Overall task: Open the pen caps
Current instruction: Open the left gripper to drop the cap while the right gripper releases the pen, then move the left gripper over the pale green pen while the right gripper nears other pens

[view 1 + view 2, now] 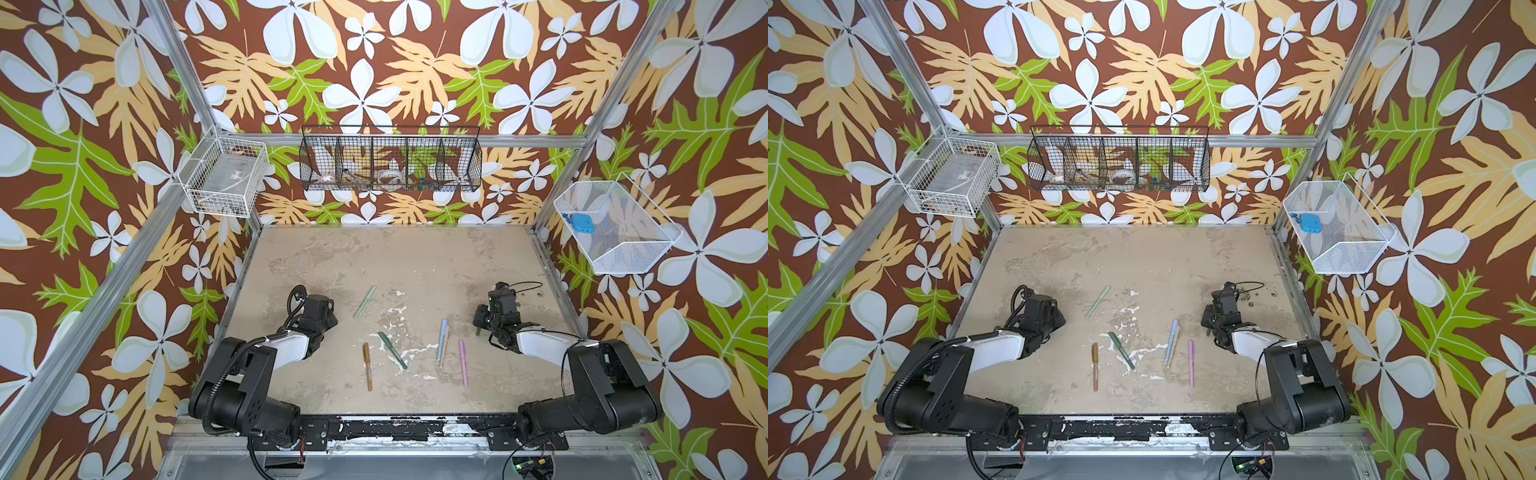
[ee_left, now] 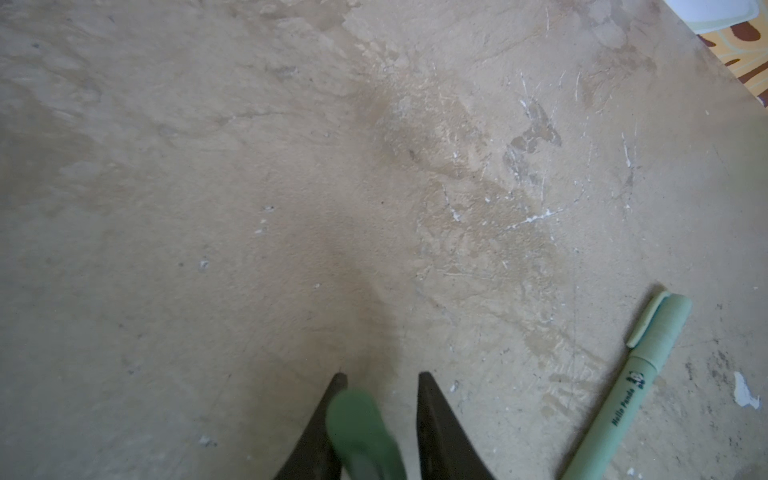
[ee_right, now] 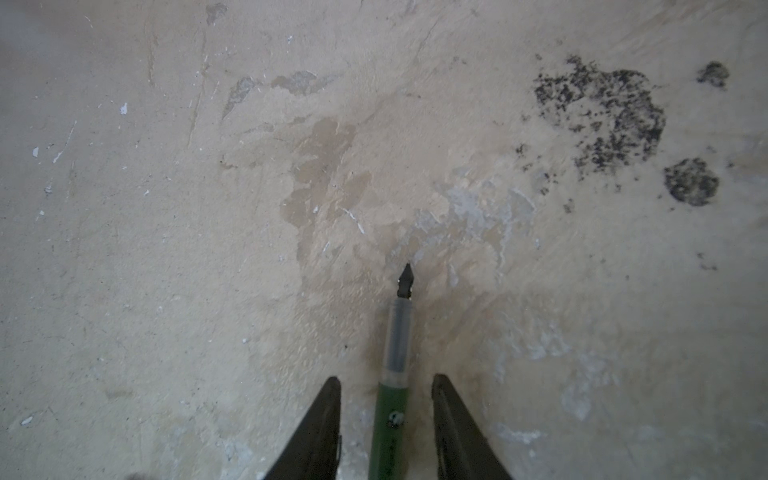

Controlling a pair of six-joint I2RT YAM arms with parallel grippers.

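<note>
– Floral wallpaper on three sides, black wire basket hung on it, worn beige tabletop with white scuffs. Landmark?
– Capped dark green pen, mid-tabletop. Left of it is the left end effector. Jaws are apart, wider than the dark green cap between them, so no pinch. Cap is blurred, can't tell if it rests on the tabletop.
– Right side?
– Right of the landmark, past the light blue pen, is the right end effector. Jaws are apart with the uncapped pen body between them, a gap on both sides. Nib is bare.
– So the step is let-go?
– Looks like it. Release low and lift straight up, no finger dragging across either piece. Round parts will likely roll.
– Remaining?
– Six look capped, e.g. sage green pen beyond the landmark, brown pen just left of it.
– Surface?
– Flat, patchy, dark speckled stains out past the nib.
</note>
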